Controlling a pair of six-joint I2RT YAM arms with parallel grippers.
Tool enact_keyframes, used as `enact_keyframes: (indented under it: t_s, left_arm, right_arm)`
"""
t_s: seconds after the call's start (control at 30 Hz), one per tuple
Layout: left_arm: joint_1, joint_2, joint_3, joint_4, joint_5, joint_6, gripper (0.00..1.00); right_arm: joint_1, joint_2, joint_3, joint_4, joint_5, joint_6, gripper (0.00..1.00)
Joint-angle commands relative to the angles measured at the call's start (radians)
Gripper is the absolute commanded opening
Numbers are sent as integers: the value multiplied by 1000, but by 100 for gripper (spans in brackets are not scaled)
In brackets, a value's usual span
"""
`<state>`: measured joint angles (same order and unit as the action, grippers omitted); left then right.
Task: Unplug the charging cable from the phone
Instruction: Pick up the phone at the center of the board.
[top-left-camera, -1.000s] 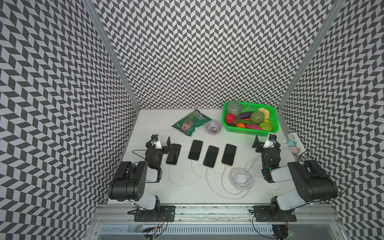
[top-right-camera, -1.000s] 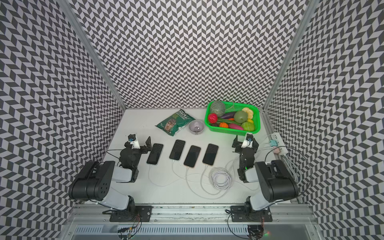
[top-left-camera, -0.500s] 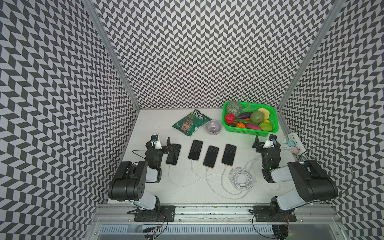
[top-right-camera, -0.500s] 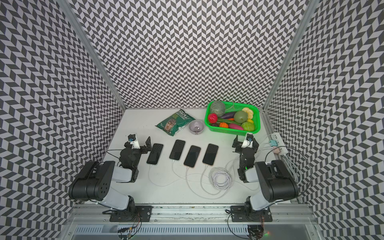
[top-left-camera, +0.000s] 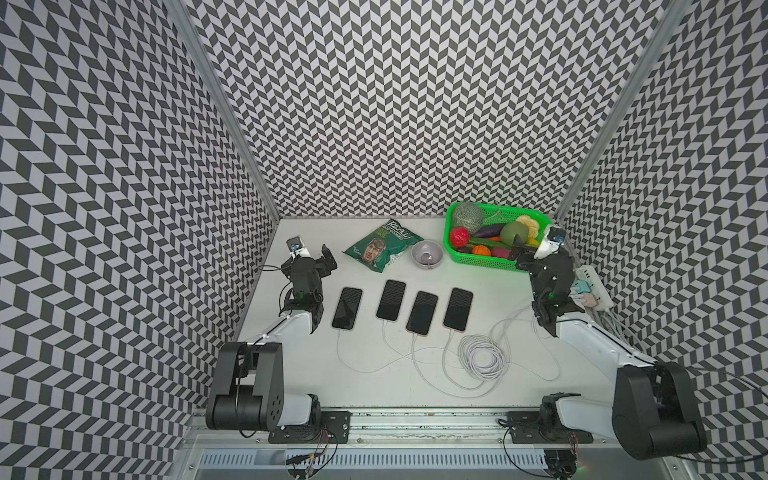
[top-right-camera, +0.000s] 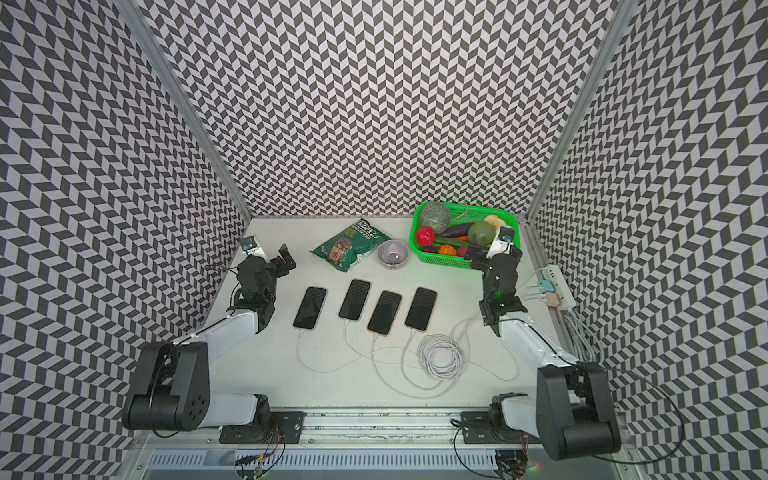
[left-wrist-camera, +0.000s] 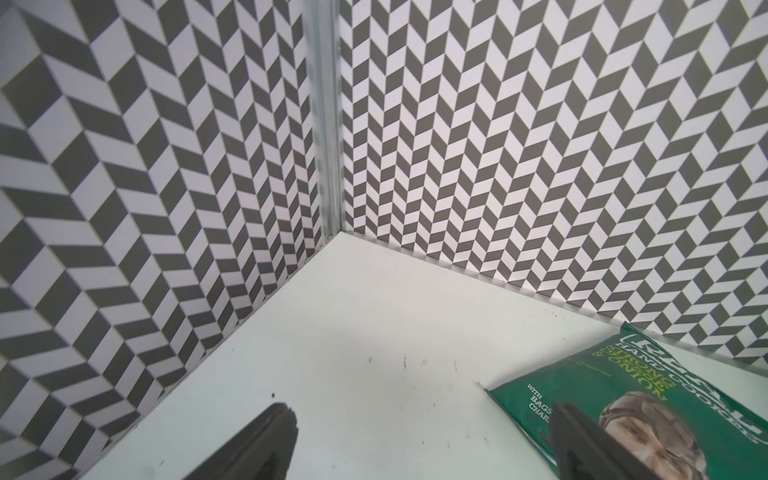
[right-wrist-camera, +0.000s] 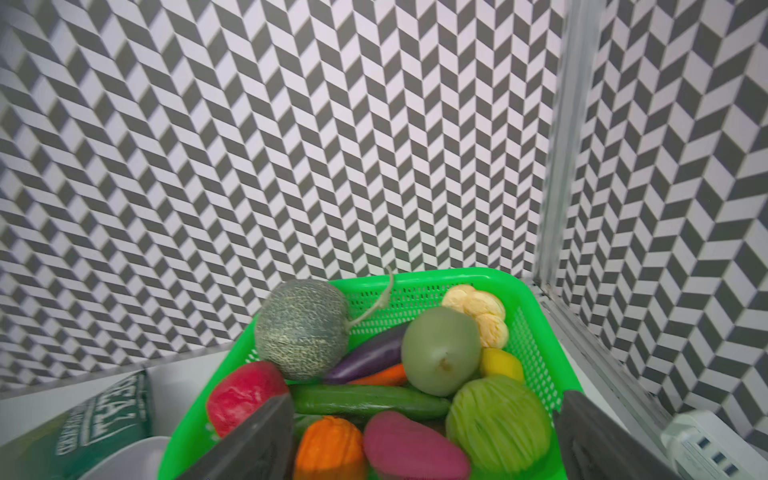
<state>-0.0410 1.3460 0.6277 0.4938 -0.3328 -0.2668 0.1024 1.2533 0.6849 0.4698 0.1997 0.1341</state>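
Both end effectors, left (top-left-camera: 328, 259) and right (top-left-camera: 516, 249), gape empty; grabbing a white cable (top-left-camera: 446, 347) mid-frame may drag its phone (top-left-camera: 458, 309).

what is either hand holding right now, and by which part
Nothing. The left hand and right hand are both open and empty, away from the phones.

A green crisp bag (top-left-camera: 382, 245) and grey bowl (top-left-camera: 427, 254) lie near the counter's (top-left-camera: 415, 386) back edge; a green basket (top-left-camera: 536, 216) of toy produce fills its back right corner.
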Motion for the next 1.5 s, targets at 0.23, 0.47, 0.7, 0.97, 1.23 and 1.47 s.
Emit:
enact_keyframes:
  t_s: [0.23, 0.47, 0.7, 0.97, 1.23, 1.47]
  left_arm:
    - [106, -156, 108, -397, 220, -374, 100]
    - [69, -150, 185, -550, 202, -268, 100]
    - [-39, -80, 282, -668, 167, -163, 100]
    - [-94, 88, 364, -761, 202, -80, 100]
    - [-111, 250, 411, -859, 192, -38, 100]
    - [-149, 340, 435, -917, 192, -3, 100]
  right_arm:
    - [3, -369, -249, -10, -385, 425, 100]
    - [13, -396, -238, -136, -543, 413, 100]
    - [255, -336, -236, -179, -432, 400, 100]
    - [633, -135, -150, -164, -230, 414, 100]
    - [850, 111, -3, -156, -178, 420, 100]
    - [929, 230, 82, -168, -187, 420, 100]
